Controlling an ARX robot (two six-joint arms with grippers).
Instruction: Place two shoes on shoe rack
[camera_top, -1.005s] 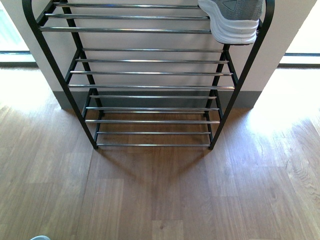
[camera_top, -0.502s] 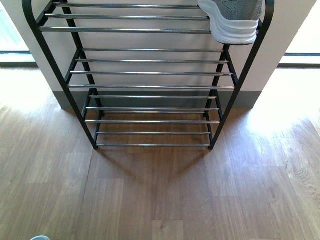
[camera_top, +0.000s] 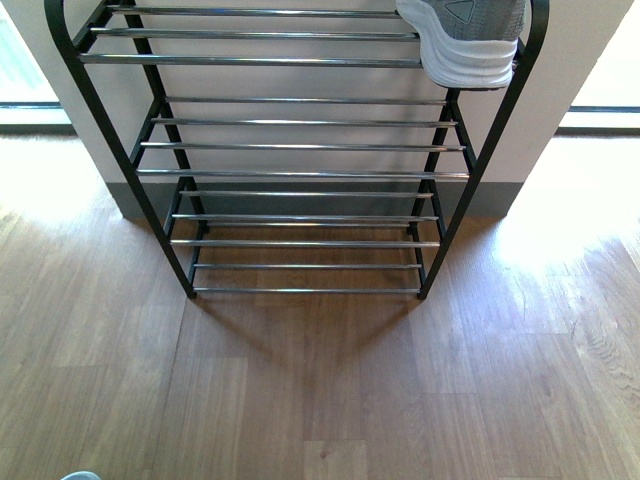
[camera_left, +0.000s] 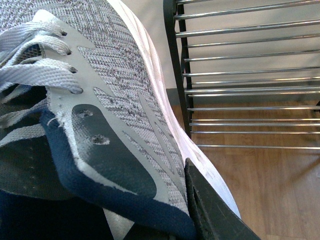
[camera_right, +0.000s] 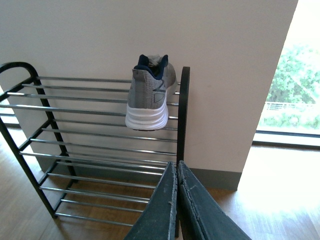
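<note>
One grey sneaker (camera_top: 465, 40) with a white sole stands on the top shelf of the shoe rack (camera_top: 300, 146) at its right end, heel towards me; the right wrist view shows that grey sneaker (camera_right: 150, 97) too. The other grey sneaker (camera_left: 115, 85) fills the left wrist view, held off the floor beside the rack's side post (camera_left: 177, 65). My left gripper is shut on its collar; one dark finger (camera_left: 210, 210) presses the outer side. My right gripper (camera_right: 176, 167) is shut and empty, in front of the rack's right post (camera_right: 182, 115). No slides are in view.
The shoe rack stands against a pale wall (camera_right: 225, 60) on a wooden floor (camera_top: 330, 390). Its lower shelves (camera_top: 300, 218) hold nothing. Bright windows (camera_right: 292, 90) flank the wall. A small pale object (camera_top: 80, 476) peeks in at the bottom edge of the front view.
</note>
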